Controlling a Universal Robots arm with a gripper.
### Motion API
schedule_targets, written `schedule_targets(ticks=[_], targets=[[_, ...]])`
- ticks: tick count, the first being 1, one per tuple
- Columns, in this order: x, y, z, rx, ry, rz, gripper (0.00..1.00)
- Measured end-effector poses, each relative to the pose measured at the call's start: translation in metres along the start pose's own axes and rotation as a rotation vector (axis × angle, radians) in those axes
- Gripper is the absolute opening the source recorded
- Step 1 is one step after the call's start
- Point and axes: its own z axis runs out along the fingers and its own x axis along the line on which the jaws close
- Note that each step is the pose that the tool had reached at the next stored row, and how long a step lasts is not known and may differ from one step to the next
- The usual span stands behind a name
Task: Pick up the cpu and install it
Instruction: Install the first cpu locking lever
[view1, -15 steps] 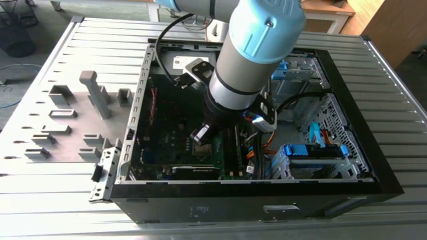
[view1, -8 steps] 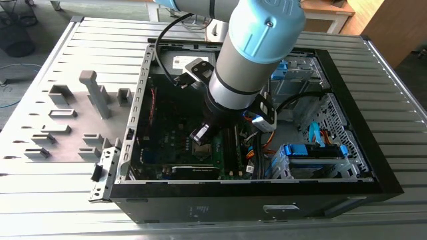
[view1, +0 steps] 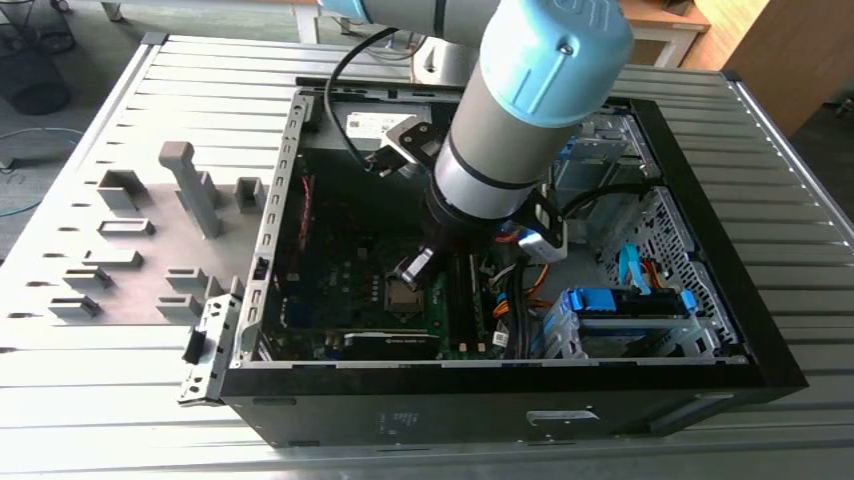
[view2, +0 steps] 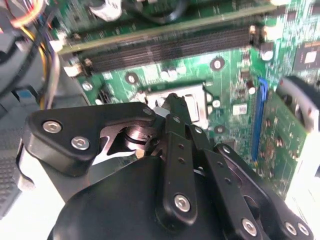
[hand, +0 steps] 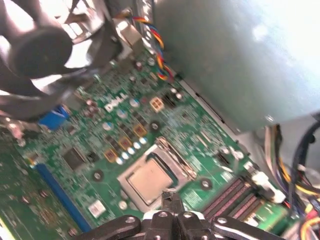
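A robot arm reaches down into an open computer case (view1: 721, 330) lying on a ribbed metal bench (view1: 160, 350). In the first wrist view, the cpu (hand: 149, 178), a flat silver-grey square, lies seated in its socket (hand: 172, 155) on the green motherboard (hand: 100, 125). The tool (hand: 171, 197) hangs just above the chip's near edge, its black fingertips drawn narrow together and holding nothing. The chip lies flat, directly ahead of the tool's tips.

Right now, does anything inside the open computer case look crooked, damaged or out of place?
Nothing stands out. The small square silver-grey cpu lies flat and square in the metal-framed socket on the green motherboard. The black gripper hangs at the socket's edge.
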Motion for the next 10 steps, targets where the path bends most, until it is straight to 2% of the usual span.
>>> schedule_targets(ticks=[3, 6, 10], targets=[[-0.0078, -0.0046, -0.0010, 0.0000, 0.0000, 0.000, 0.11], [-0.0139, -0.0063, -0.0015, 0.0000, 0.0000, 0.000, 0.11], [-0.0181, -0.0080, -0.0039, -0.0002, 0.0004, 0.000, 0.11]])
